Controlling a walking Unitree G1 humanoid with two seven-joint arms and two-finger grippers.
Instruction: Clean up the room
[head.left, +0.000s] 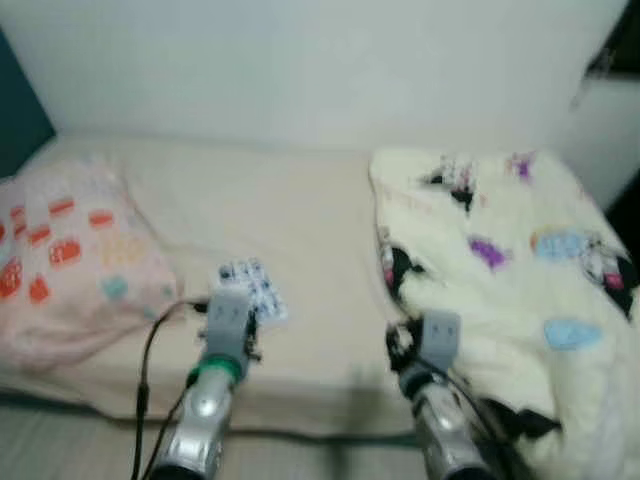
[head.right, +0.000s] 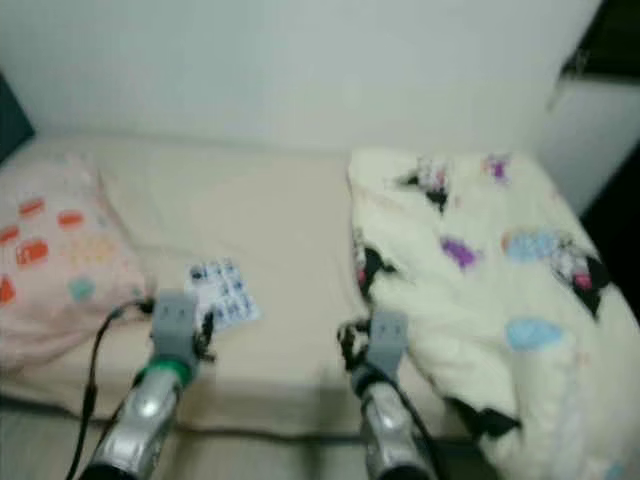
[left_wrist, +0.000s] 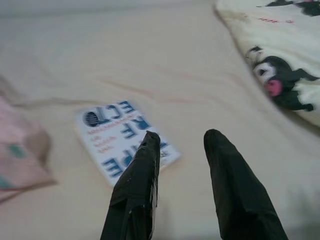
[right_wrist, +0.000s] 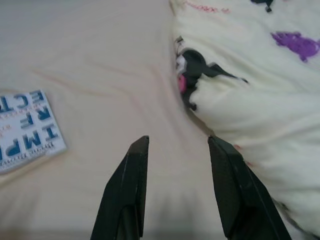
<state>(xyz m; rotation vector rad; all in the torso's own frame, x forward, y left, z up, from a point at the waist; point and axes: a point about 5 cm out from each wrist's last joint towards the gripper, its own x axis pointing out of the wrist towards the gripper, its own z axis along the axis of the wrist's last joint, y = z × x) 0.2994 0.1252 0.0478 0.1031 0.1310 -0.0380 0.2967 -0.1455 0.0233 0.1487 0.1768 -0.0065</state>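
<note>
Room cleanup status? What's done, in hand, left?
Nothing looks done yet. The book lies loose on the bed and the cartoon-print blanket sits rumpled on the robot's right. In hand: nothing; left claw hovers open beside the book, right claw open near the blanket's edge. Both remain.

Soft, even indoor light — everything slightly blurred, no glare.

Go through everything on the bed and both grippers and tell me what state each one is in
Booklet: closed, lying flat on the sheet.
Blanket: rumpled, heaped on the bed's right side.
Pillow: lying on the bed's left side.
Left gripper: open, empty, over the booklet's edge.
Right gripper: open, empty, beside the blanket's edge.
</note>
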